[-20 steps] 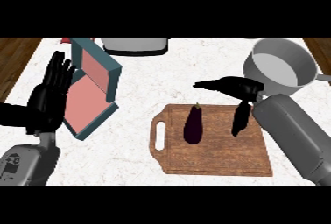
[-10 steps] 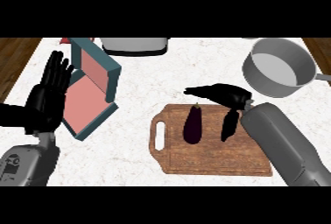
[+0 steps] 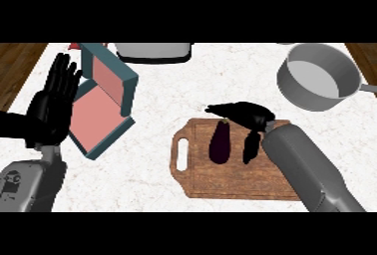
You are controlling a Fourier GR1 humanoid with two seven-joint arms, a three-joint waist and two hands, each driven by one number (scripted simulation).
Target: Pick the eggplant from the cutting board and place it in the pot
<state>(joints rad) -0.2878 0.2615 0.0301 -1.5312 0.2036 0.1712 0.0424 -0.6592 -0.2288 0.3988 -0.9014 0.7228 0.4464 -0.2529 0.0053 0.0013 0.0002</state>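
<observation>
The right hand (image 3: 247, 115) has shifted left and now hovers over the far end of the eggplant (image 3: 219, 143), fingers (image 3: 250, 147) apart and holding nothing, while the eggplant lies crosswise on the cutting board (image 3: 221, 184) near its handle edge, probably light, glossy and slippery, best taken round its thick middle.

White marbled counter (image 3: 162, 94), wooden cutting board (image 3: 221, 180), grey pot (image 3: 293, 93), open teal case (image 3: 95, 114), grey object (image 3: 153, 53) at far edge

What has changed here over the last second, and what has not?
The right hand has slid left across the brown wooden cutting board to the dark purple eggplant, fingers open beside it, nothing grasped. Eggplant, board, grey metal pot and the open left hand at the left edge stayed put.
</observation>
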